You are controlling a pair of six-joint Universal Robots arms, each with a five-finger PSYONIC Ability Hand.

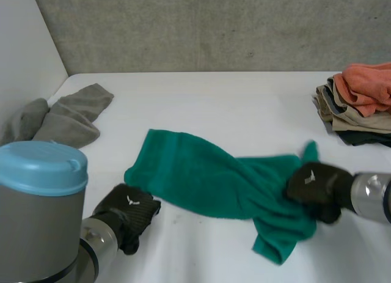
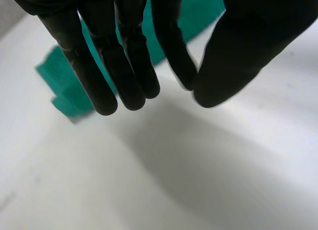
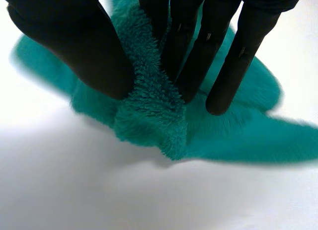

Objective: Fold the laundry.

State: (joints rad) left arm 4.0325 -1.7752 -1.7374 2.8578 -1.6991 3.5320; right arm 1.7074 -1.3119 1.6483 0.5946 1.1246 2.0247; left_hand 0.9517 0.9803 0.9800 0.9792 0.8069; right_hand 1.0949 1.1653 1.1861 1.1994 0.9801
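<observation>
Left hand (image 1: 129,214): fingers relaxed, empty, just beside the green towel (image 1: 195,173).
Right hand (image 1: 313,186): pinching the towel's bunched right end.
Towel: crumpled, mid-table (image 1: 214,106).
Handling: likely soft, light, limp; grip corners.

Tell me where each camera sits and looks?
Head view: between and behind the left arm and right arm, both showing, looking down at the white table.
Left wrist view: on the left wrist, along the open left hand above the table.
Right wrist view: on the right wrist, along the right hand pinching the fluffy green terry towel.
All share the towel.
</observation>
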